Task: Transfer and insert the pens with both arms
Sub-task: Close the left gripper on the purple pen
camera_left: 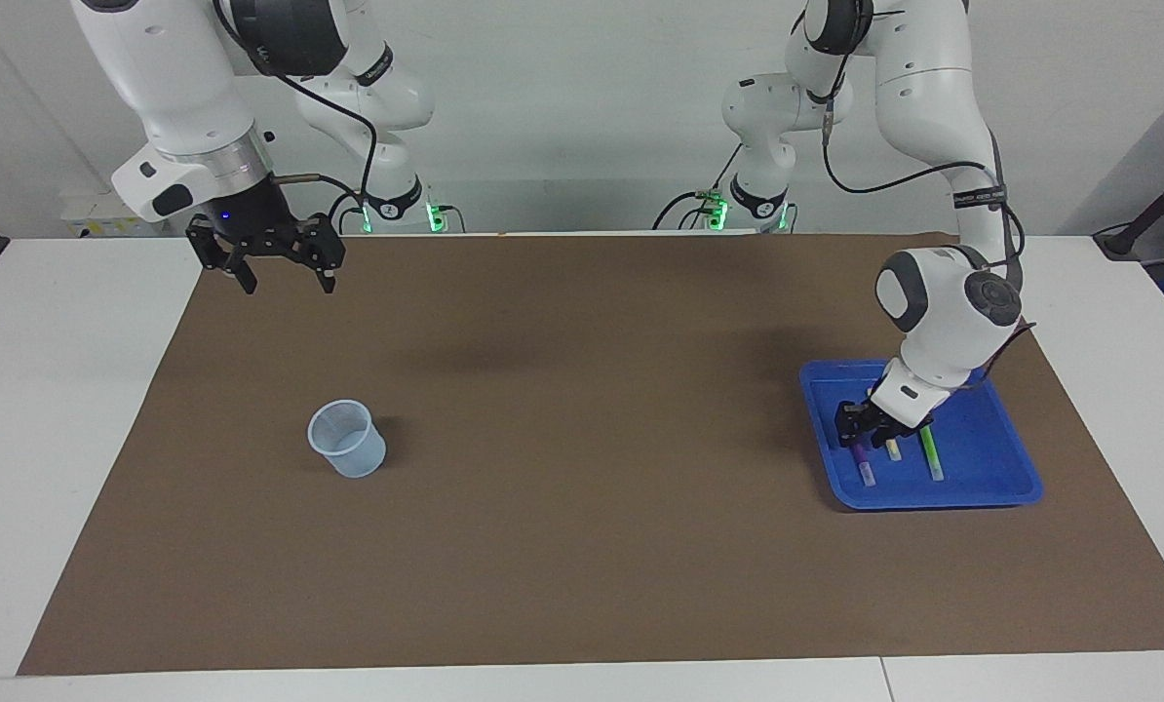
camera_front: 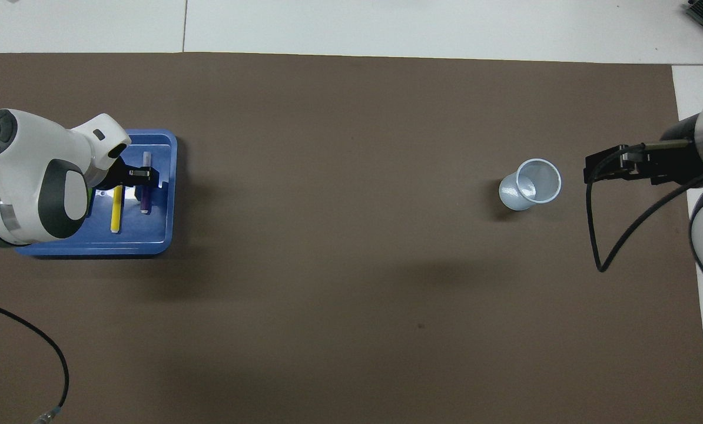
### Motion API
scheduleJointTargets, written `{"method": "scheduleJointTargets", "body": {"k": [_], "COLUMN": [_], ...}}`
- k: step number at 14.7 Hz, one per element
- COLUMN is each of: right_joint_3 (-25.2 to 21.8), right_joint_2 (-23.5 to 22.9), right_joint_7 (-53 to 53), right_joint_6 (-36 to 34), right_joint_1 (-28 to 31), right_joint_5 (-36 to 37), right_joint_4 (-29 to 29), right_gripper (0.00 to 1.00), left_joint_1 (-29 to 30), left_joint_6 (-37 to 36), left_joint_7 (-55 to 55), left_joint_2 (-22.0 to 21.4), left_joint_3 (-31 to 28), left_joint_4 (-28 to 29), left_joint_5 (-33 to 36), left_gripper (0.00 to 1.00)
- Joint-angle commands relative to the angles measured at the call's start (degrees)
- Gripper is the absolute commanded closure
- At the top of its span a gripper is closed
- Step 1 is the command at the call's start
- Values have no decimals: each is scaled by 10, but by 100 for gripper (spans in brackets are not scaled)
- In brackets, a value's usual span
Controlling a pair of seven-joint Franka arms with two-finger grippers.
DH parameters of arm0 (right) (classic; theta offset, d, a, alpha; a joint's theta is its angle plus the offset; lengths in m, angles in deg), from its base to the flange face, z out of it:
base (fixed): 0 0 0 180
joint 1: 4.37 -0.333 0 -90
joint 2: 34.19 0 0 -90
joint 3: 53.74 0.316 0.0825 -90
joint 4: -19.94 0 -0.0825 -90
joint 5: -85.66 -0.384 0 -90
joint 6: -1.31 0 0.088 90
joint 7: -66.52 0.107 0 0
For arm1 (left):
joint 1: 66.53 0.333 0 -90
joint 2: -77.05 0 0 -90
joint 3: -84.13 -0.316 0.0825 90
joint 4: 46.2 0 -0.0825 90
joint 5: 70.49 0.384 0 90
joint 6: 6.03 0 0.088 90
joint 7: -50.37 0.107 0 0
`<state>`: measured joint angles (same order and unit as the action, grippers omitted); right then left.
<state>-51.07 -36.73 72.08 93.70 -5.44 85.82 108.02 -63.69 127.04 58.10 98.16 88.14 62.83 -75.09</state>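
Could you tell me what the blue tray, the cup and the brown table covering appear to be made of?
The blue tray looks like moulded plastic: uniform colour, rounded raised rim, a glossy highlight on its floor. The cup seems thin translucent plastic, since its base shows through the pale wall. The brown covering looks like matte paper or thin card: flat, no shine, straight cut edges.

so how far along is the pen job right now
Nothing is done: the cup is empty. All three pens lie in the blue tray. The left gripper is down at the purple pen, beside the yellow pen and green pen. The right gripper waits, open.
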Motion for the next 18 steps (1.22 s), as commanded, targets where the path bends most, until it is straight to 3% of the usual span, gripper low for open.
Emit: {"method": "scheduleJointTargets", "body": {"k": [1,2,6,12,13,14,15,18], "right_joint_3": [3,3,3,3,3,3,3,3], "right_joint_2": [13,13,13,13,13,13,13,13], "right_joint_7": [4,4,4,3,2,2,2,2], "right_joint_6": [9,10,10,9,10,9,9,9], "right_joint_1": [8,8,8,8,8,8,8,8], "right_joint_5": [-14,-14,-15,-15,-15,-15,-15,-15], "right_joint_4": [14,14,15,15,16,15,15,15], "right_gripper": [0,0,0,0,0,0,0,0], "left_joint_1": [-9,-10,-9,-9,-10,-10,-10,-9], "left_joint_6": [23,23,23,25,25,24,23,21], "left_joint_7": [-4,-4,-3,-3,-3,-3,-3,-3], "left_joint_2": [-12,-12,-12,-12,-12,-12,-12,-14], "left_joint_3": [-8,-8,-8,-8,-8,-8,-8,-8], "left_joint_4": [26,26,27,28,28,28,28,30], "left_joint_5": [-9,-9,-9,-9,-9,-9,-9,-9], "left_gripper": [46,47,75,69,73,90,100,100]}}
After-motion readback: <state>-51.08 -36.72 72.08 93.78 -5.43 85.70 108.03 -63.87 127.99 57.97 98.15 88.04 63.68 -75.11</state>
